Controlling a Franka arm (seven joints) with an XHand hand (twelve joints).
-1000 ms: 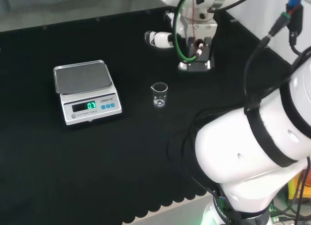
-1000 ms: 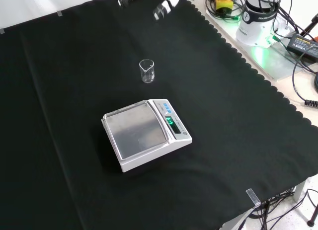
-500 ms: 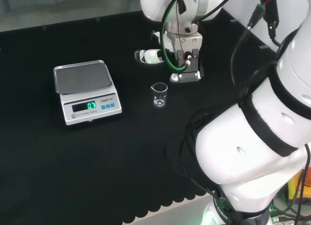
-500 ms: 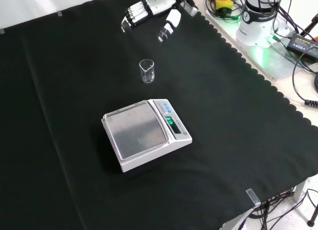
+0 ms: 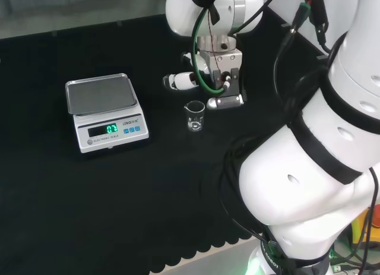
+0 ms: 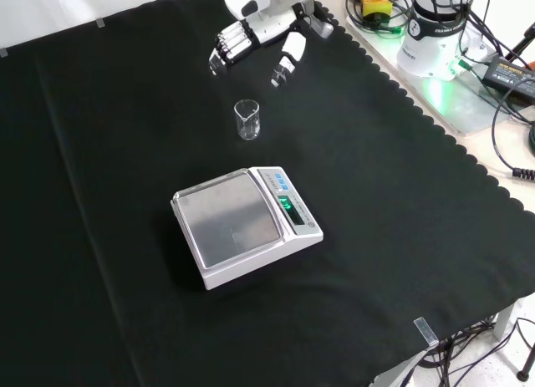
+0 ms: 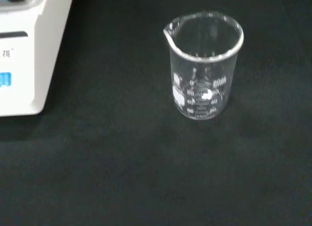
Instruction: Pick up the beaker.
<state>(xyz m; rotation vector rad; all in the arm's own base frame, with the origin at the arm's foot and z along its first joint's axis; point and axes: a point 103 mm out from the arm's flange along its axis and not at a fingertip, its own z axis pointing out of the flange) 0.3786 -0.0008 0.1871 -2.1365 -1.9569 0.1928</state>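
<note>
Beaker (image 6: 247, 120) stands untouched — fingers (image 6: 229, 48) spread wide above, holding nothing.

- In the front view, the beaker (image 6: 247, 119) stands upright on the cloth (image 6: 401, 236), beyond the scale (image 6: 247, 225).
- The hand (image 6: 259, 32) hangs beyond the beaker, apart.

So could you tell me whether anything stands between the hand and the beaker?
Nothing visible does. In the front view the hand hangs above and beyond the beaker, with bare cloth between them. The scale sits on the beaker's near side, off that path.
</note>
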